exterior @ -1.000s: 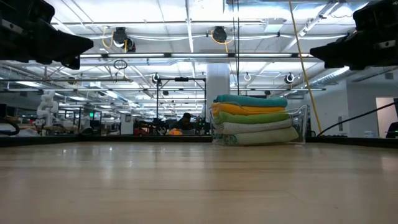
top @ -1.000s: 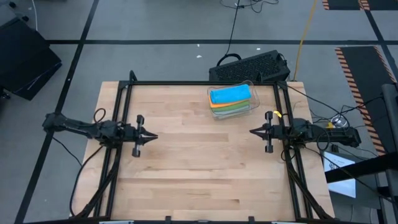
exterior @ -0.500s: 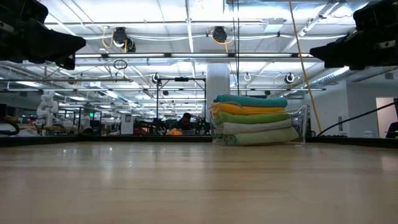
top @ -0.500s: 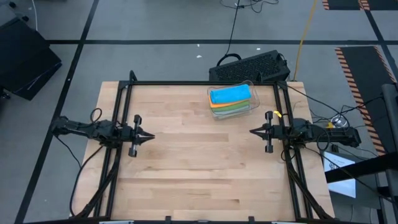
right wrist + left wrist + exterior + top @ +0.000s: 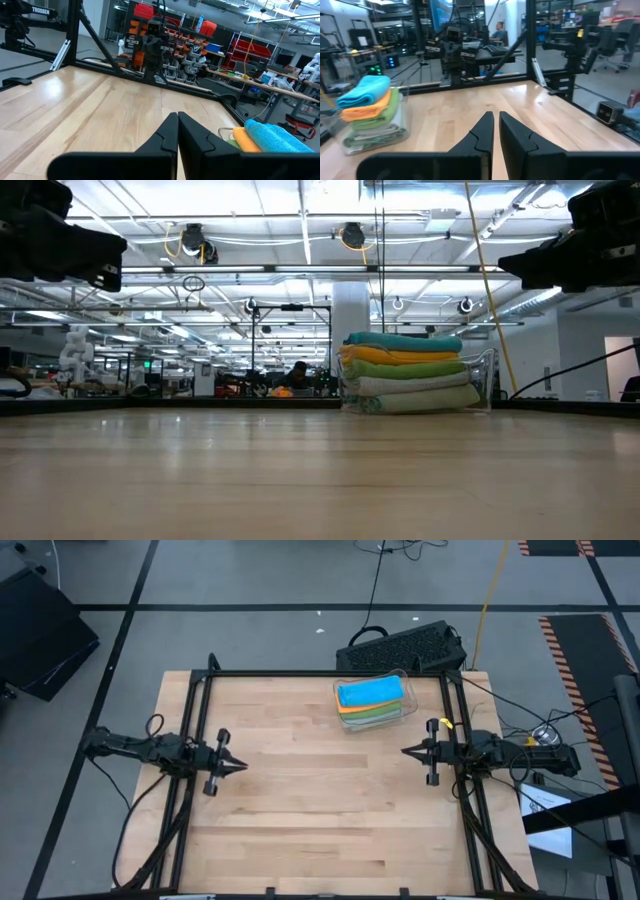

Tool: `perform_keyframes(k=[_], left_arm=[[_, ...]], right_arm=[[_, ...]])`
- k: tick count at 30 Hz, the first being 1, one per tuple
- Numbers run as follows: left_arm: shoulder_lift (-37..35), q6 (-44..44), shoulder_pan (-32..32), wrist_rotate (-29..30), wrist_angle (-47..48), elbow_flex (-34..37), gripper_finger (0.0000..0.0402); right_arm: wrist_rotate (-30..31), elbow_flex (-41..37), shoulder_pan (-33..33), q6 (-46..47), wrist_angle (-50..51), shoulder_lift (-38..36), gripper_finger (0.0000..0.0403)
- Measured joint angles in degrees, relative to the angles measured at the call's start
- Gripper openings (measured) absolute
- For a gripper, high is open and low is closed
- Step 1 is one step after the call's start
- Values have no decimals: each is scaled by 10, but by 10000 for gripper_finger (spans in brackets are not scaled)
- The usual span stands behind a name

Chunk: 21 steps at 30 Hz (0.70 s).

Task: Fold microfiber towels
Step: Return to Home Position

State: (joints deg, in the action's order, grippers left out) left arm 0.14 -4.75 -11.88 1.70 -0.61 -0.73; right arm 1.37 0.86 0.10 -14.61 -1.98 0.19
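Note:
The microfiber towels (image 5: 372, 700) lie folded in a stack, blue on top, then orange, green and pale ones below (image 5: 405, 370). The stack sits in a clear plastic bin (image 5: 485, 380) at the table's far right. My left gripper (image 5: 243, 766) hovers level at the left side, pointing toward the table's middle. Its fingers are shut with nothing between them (image 5: 496, 116). My right gripper (image 5: 405, 752) hovers level at the right side, facing the left one, shut and empty (image 5: 177, 116). Both stand well above the wood and away from the stack.
A black frame (image 5: 300, 673) runs along the far, left and right edges of the wooden table (image 5: 320, 800). A dark case with a handle lies beyond the far edge, behind the bin. Bare wood stretches between the two grippers and toward the near edge.
My left arm has settled back, and its gripper has shifted slightly toward the table's left edge and tipped to level. It stays shut. The right arm and the towels have kept still.

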Motion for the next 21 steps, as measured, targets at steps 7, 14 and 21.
perform_keyframes(k=[7,14,21], left_arm=[[0,9,0,-10,2,0,30],[0,-16,1,22,-4,1,30],[0,-28,29,4,-1,1,6]], right_arm=[[0,0,0,0,0,0,0],[0,0,0,0,0,0,0],[0,0,0,3,0,0,0]])
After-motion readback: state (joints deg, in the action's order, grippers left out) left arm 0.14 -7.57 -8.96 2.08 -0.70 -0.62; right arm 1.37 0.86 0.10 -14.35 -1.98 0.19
